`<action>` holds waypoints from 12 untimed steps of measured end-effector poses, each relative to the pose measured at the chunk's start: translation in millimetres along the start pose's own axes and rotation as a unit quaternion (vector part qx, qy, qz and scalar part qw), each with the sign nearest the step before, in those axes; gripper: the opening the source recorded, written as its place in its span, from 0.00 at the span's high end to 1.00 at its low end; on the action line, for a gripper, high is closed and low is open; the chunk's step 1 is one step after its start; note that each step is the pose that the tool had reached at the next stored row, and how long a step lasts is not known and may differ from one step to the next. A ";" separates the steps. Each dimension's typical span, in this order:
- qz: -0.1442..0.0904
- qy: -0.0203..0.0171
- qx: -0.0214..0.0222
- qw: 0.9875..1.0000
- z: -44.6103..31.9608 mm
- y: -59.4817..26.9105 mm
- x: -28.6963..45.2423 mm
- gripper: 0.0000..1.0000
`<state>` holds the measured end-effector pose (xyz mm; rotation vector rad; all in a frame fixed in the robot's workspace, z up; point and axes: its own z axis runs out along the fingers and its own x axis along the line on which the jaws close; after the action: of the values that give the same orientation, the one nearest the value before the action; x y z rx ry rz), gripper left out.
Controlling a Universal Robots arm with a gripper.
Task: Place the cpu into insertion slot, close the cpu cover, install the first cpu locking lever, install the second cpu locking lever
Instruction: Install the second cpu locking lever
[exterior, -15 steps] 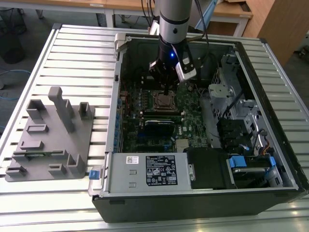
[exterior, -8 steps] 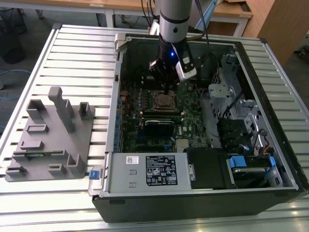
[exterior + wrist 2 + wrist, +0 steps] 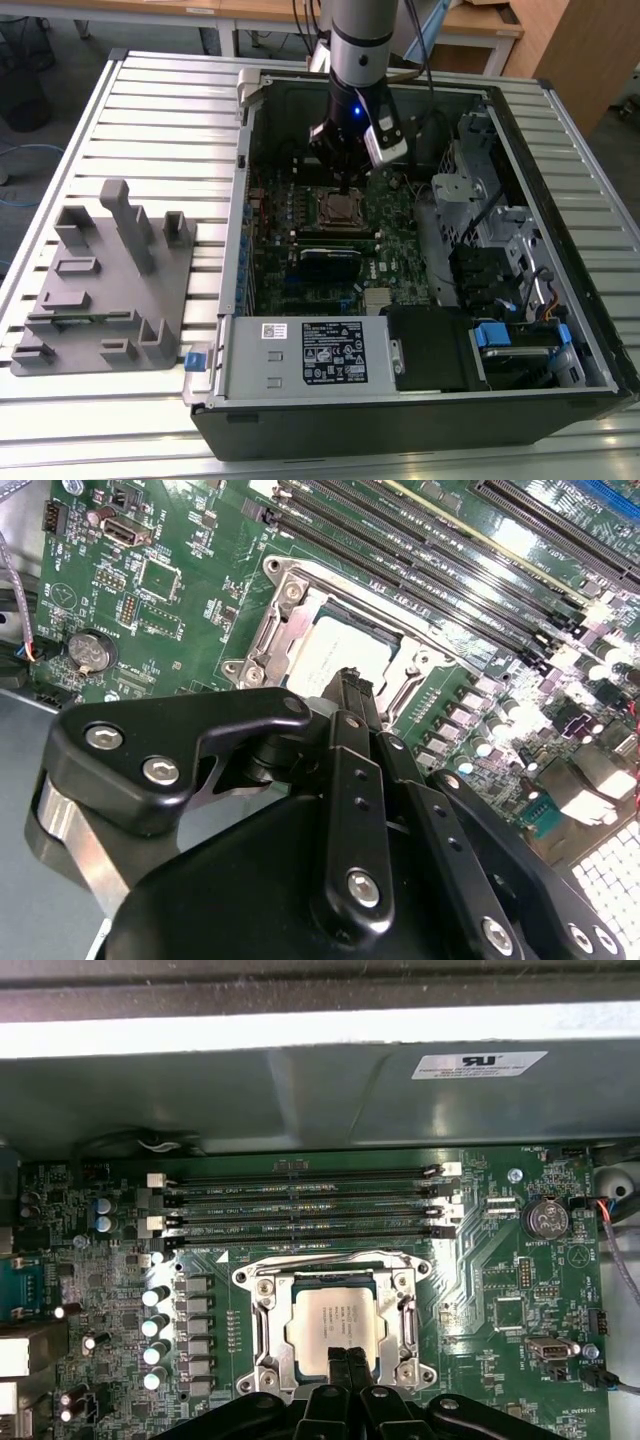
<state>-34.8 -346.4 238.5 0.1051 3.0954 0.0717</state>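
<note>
CPU [image 3: 338,1320] lies in the insertion slot [image 3: 262,1305]; claw [image 3: 347,1362] pressed together just above it.

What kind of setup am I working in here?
Probably a lab or workshop bench for computer assembly. An open computer case lies on a slatted metal table, a grey parts holder sits beside it, and the gripper hangs over the cpu in its socket.

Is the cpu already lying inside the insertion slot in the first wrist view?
Yes, the silver cpu lies flat inside the insertion slot, with the cpu cover framing it.
</note>
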 end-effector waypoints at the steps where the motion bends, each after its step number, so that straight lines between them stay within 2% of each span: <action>1: 0.000 0.000 0.000 1.000 -0.2 0.0 0.0 0.89; 12: 0.000 0.000 0.000 1.000 -2.2 0.1 -0.1 0.89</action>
<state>-34.8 -346.4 240.7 0.1051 3.0954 0.0718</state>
